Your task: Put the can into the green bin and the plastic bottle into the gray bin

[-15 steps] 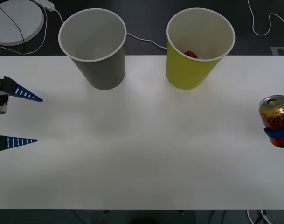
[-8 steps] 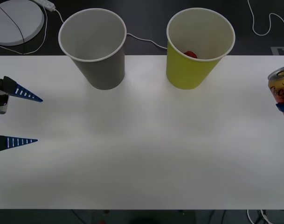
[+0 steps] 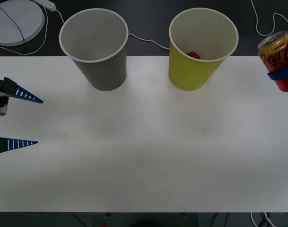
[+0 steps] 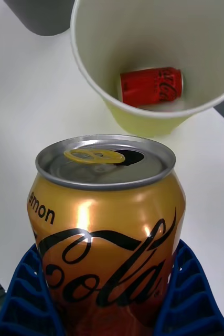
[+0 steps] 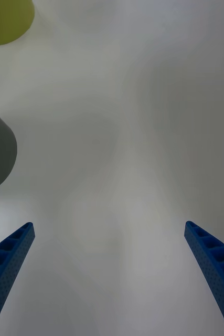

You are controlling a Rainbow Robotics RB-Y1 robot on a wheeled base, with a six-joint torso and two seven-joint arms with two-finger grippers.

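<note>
One can (image 3: 278,54) gripped by right hand (image 3: 282,74).

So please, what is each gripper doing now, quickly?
Left gripper: open, holding nothing, at the left edge of the white table.
Right gripper: closed on the gold and red aluminium drink can, raised near the yellow-green paper-cup-shaped bin.

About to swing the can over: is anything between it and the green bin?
Nothing visible. The right gripper holds the can lifted, right of the green bin. One red can already lies inside.
</note>
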